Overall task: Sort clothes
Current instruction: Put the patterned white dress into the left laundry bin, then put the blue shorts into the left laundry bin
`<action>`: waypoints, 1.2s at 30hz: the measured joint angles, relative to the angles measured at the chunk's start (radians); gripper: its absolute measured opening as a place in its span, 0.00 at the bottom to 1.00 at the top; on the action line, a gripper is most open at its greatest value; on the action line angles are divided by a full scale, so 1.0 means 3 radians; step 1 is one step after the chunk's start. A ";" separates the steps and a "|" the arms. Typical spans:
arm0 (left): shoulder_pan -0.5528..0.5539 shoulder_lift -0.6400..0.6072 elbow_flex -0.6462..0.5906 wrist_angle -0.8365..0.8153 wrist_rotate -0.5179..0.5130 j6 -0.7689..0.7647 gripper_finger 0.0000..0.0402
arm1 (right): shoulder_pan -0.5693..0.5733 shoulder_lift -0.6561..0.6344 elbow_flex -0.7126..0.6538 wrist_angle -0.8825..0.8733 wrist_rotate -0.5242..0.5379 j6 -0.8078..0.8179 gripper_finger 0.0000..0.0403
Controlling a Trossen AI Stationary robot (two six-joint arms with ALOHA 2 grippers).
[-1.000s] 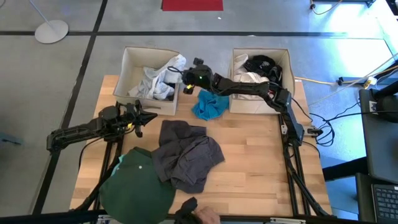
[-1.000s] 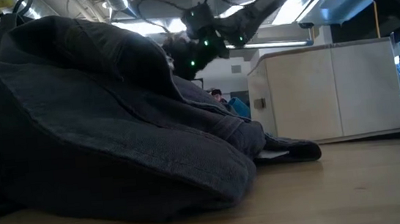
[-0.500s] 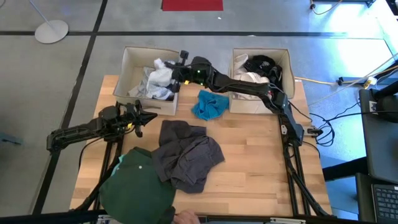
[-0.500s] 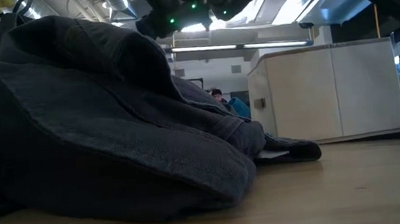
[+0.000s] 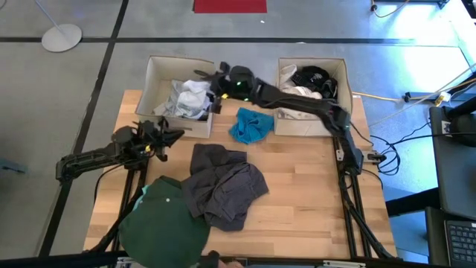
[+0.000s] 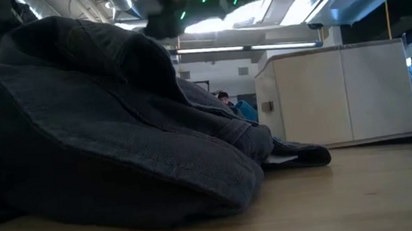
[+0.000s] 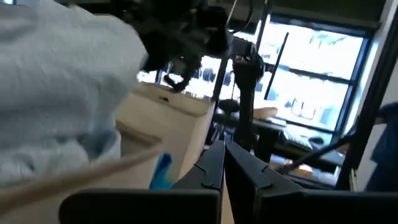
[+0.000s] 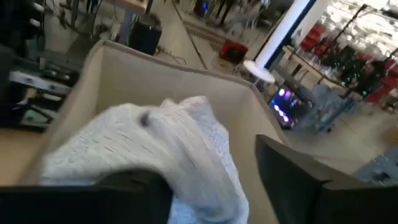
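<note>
My right gripper (image 5: 206, 74) (image 8: 208, 168) hangs open over the left beige box (image 5: 152, 82). A white garment (image 5: 187, 95) (image 8: 161, 137) lies in that box below and between its fingers, on other pale clothes. I cannot tell whether the fingers touch it. A turquoise garment (image 5: 249, 125) lies on the table between the boxes. A dark grey garment (image 5: 223, 182) (image 6: 100, 118) and a dark green one (image 5: 163, 223) lie near the front edge. My left gripper (image 5: 169, 136) (image 7: 224, 163) is shut and empty, in front of the left box.
The right beige box (image 5: 297, 126) (image 6: 340, 95) holds black and white garments (image 5: 311, 78). Bare wood shows at the table's right front (image 5: 320, 201). A person shows at the near edge (image 5: 212, 260).
My right gripper has carried the white garment from the gap between the boxes toward the table's left, over the left box. It has let the garment go. The garment now lies in the box on the other pale clothes.
</note>
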 joint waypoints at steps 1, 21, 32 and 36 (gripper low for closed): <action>0.0001 0.0000 0.0004 0.0014 -0.0019 0.0014 0.01 | 0.0010 -0.0106 0.0004 -0.0163 0.0032 0.0000 0.56; -0.0003 0.0604 0.0752 -0.1004 -0.0073 0.0145 0.46 | 0.0403 -0.1716 -0.0668 -0.3010 -0.0038 0.0069 0.72; -0.0003 0.1571 0.1604 -0.1750 -0.0076 0.0322 0.41 | 0.0387 -0.1654 -0.2219 -0.1450 0.0643 0.0008 0.72; -0.0004 0.1795 0.1692 -0.1772 -0.0076 0.0402 0.41 | 0.0347 -0.1478 -0.2360 -0.1029 0.0722 0.0004 0.72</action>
